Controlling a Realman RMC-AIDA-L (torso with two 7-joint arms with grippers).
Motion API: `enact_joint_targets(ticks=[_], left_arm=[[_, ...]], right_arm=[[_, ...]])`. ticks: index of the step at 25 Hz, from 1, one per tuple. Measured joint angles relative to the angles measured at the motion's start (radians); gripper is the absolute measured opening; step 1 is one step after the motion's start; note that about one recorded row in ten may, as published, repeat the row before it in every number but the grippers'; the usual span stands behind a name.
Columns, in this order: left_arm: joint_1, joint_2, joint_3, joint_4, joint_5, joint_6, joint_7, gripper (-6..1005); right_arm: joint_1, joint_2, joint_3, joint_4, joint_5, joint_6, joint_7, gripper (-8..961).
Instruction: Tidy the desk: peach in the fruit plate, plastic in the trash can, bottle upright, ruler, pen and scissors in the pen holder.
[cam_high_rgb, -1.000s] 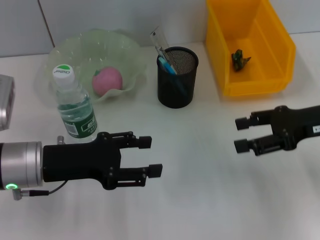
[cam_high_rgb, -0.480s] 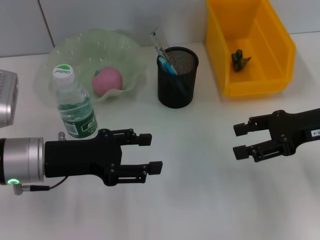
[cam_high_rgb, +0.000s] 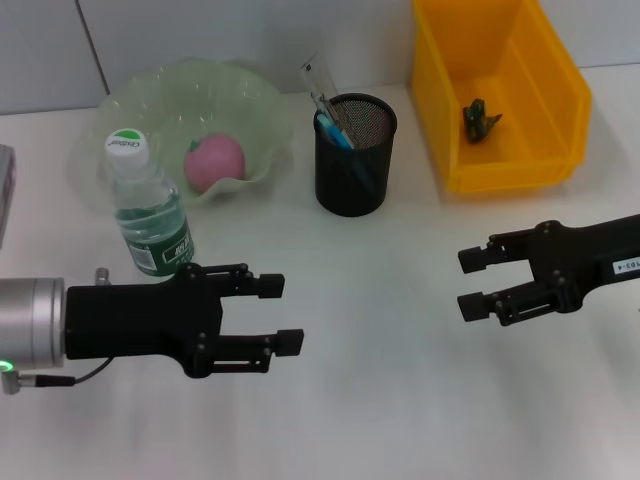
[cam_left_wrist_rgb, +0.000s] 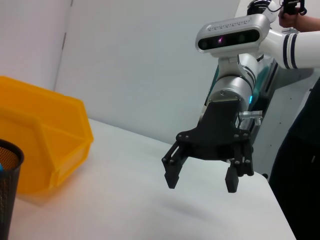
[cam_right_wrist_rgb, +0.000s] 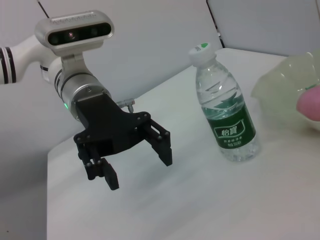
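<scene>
Left hand (cam_high_rgb: 285, 314) hovered spread, empty, just in front of upright bottle (cam_high_rgb: 148, 210). Right hand (cam_high_rgb: 472, 282) spread, empty, well to bottle's far side. Peach (cam_high_rgb: 214, 163) lay in plate (cam_high_rgb: 170, 100) behind bottle. Risk: left arm swinging could topple bottle.

White table (cam_high_rgb: 400, 400) here. Sitting right on it: a green fruit plate (cam_high_rgb: 255, 100) toward the back left, an upright bottle (cam_high_rgb: 150, 215) just in front of it, a black mesh pen holder (cam_high_rgb: 352, 180) mid-back, and a yellow bin (cam_high_rgb: 560, 110) at the back right corner.
</scene>
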Motion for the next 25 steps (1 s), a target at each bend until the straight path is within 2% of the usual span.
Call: enact_joint_targets(ticks=[12, 25], left_arm=[[0.012, 0.016, 0.003, 0.0, 0.0, 0.021, 0.006, 736], [0.019, 0.02, 0.003, 0.001, 0.0, 0.036, 0.01, 735]], right_arm=[[0.0, 0.014, 0.0, -0.001, 0.0, 0.0, 0.0, 815], [-0.003, 0.023, 0.001, -0.002, 0.002, -0.001, -0.002, 815]])
